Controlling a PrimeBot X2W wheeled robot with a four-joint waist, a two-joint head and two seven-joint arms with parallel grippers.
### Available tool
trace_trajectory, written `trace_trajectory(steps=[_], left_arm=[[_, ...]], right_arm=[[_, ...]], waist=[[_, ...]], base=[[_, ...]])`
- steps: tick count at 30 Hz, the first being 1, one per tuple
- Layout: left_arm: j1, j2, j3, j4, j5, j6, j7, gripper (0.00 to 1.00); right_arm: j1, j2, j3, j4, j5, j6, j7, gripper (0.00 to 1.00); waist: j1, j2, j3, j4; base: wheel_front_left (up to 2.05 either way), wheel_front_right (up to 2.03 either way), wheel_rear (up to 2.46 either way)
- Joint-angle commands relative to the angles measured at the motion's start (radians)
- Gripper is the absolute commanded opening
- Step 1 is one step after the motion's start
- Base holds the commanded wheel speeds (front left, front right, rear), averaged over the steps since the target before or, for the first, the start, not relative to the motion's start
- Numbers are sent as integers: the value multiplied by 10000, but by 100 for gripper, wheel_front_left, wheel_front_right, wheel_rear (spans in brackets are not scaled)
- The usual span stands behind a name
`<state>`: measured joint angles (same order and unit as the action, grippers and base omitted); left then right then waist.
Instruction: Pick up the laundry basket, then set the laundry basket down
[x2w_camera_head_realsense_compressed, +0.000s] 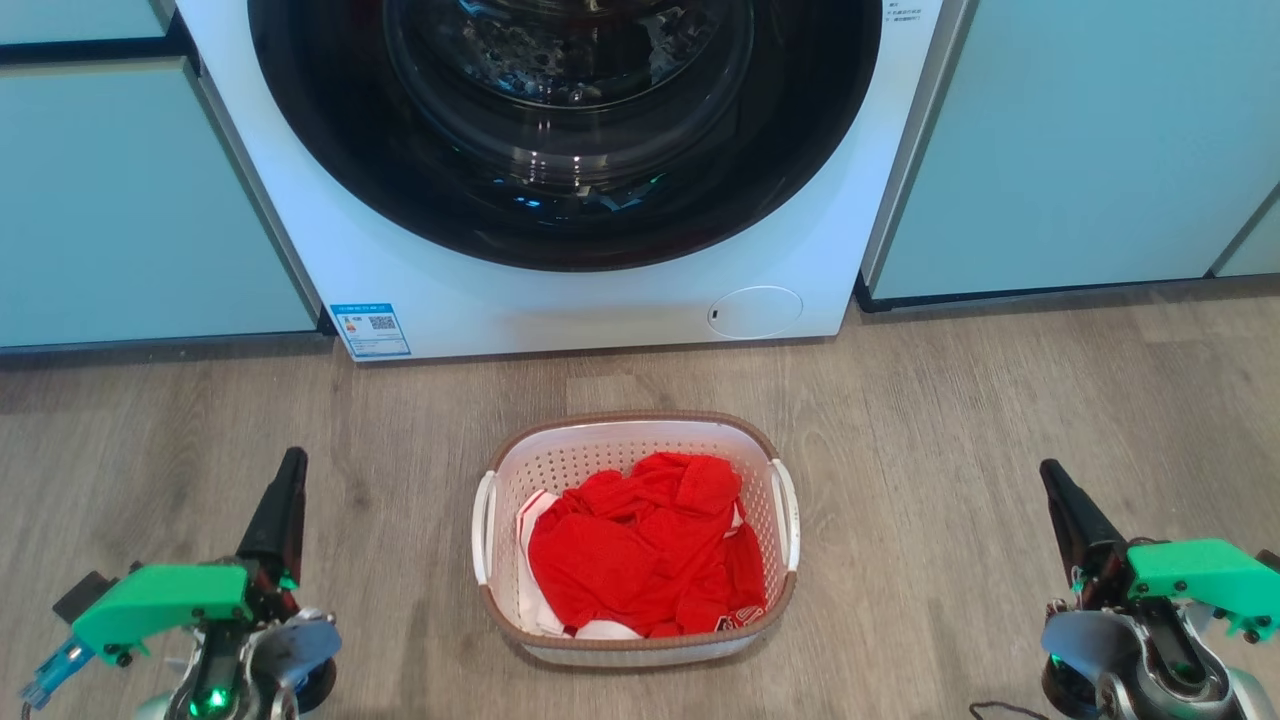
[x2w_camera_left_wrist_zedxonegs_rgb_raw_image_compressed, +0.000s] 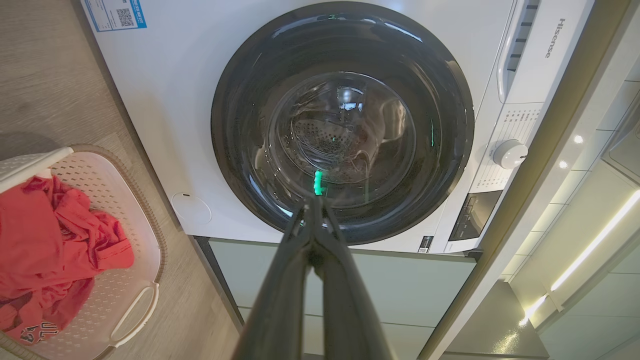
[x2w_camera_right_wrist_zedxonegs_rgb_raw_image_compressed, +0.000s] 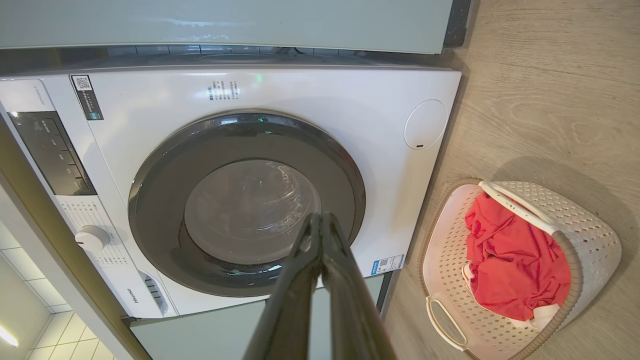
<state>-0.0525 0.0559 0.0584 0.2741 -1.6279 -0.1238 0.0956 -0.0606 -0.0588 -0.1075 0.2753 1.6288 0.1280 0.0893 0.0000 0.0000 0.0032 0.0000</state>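
The laundry basket (x2w_camera_head_realsense_compressed: 600, 455) stands on the wooden floor in front of the washing machine: white perforated plastic, brown rim band, a white handle on each side. Red and white clothes fill it. My left gripper (x2w_camera_head_realsense_compressed: 293, 462) is shut with nothing in it, well to the basket's left. On the far side, equally apart from the basket, my right gripper (x2w_camera_head_realsense_compressed: 1048, 472) is shut and holds nothing. The basket (x2w_camera_left_wrist_zedxonegs_rgb_raw_image_compressed: 140, 250) lies at the left edge of the left wrist view, where my left gripper (x2w_camera_left_wrist_zedxonegs_rgb_raw_image_compressed: 314, 200) points at the washer door. The basket (x2w_camera_right_wrist_zedxonegs_rgb_raw_image_compressed: 590, 235) is at lower right of the right wrist view, beside my right gripper (x2w_camera_right_wrist_zedxonegs_rgb_raw_image_compressed: 320, 216).
A white front-loading washing machine (x2w_camera_head_realsense_compressed: 480, 290) with a dark round door stands right behind the basket. Pale green cabinet fronts (x2w_camera_head_realsense_compressed: 1080, 150) flank it on both sides. Bare wooden floor (x2w_camera_head_realsense_compressed: 950, 420) lies between each gripper and the basket.
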Motion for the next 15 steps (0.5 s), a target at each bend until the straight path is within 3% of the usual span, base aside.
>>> trace_trajectory(steps=[1,15], left_arm=[[-540,74,377,-296,46,-69,34,0],[-542,51,409,-295,73,-69,60,0]], right_arm=[[-453,-68,146,-317,-28,27,71,0],[-457,-42,110,-314,-59,27,101,0]], waist=[[0,0,0,0],[0,0,-1,0]], base=[[0,0,0],[0,0,0]])
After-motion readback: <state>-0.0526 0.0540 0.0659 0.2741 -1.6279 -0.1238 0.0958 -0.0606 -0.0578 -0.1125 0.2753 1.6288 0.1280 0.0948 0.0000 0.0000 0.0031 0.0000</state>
